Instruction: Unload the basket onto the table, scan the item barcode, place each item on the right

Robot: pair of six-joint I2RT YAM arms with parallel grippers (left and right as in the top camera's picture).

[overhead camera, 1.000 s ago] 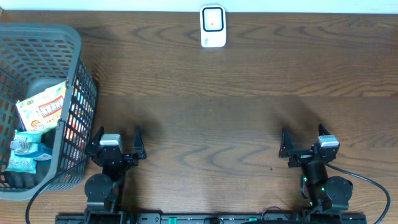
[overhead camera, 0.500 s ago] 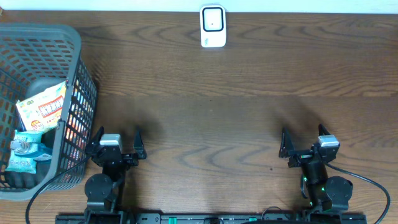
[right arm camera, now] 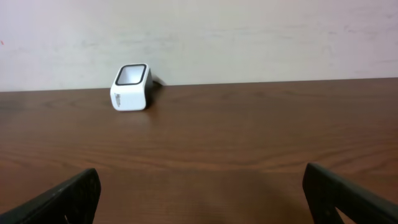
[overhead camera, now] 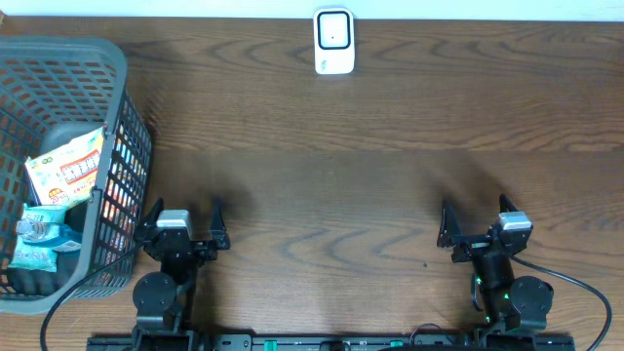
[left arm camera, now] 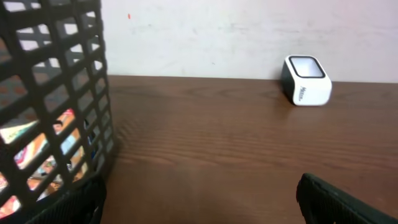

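Nothing is grasped yet: the left gripper (overhead camera: 185,208) and right gripper (overhead camera: 474,209) are spread wide, empty. Next, 1 packet (overhead camera: 66,166) must be lifted from the basket (overhead camera: 119,88) for the scanner (overhead camera: 333,41).

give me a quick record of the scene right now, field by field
scanner: far edge of the table, middle
basket: far left
snack packets: inside the basket, none taken out
left pincer: open, empty, beside the basket
right pincer: open, empty, over bare table
task stage: nothing picked yet
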